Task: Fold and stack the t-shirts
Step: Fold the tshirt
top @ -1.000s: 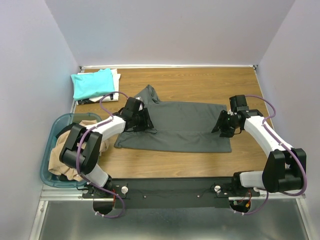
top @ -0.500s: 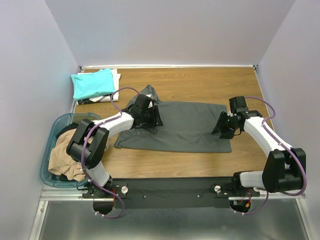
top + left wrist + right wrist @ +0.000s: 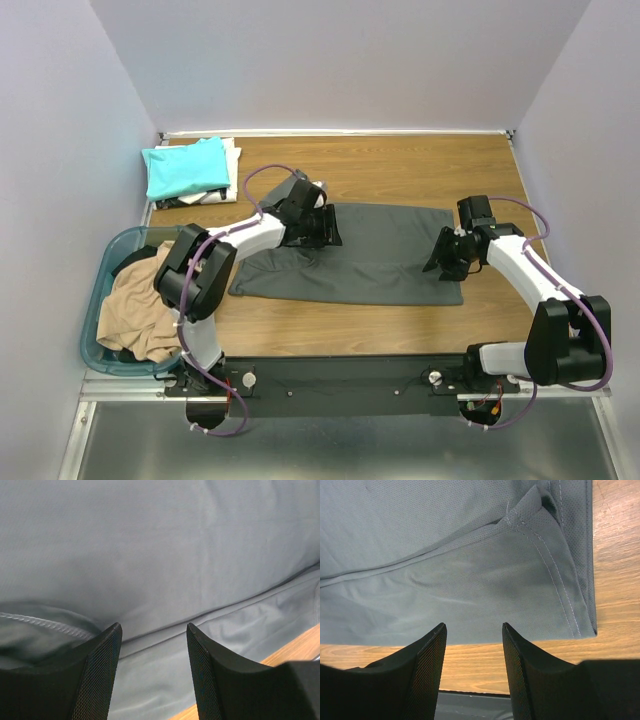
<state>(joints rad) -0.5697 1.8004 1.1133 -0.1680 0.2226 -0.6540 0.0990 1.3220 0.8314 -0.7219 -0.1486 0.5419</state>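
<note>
Left claw point(image 3: 325, 228) has swept right over grey shirt point(image 3: 385, 255), sleeve still sticking out; jaws wide, empty; right claw point(image 3: 445, 255) unmoved at hem, wide, empty; body fold probably next.

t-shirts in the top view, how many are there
4: dark grey t-shirt spread mid-table; teal t-shirt folded on white t-shirt at the far left corner; tan t-shirt in the basket, which may hide more.

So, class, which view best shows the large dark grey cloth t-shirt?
Top external: nearly all of the large dark grey cloth t-shirt shows, spread flat. Left wrist shows only folds; right wrist only a hemmed corner.
</note>
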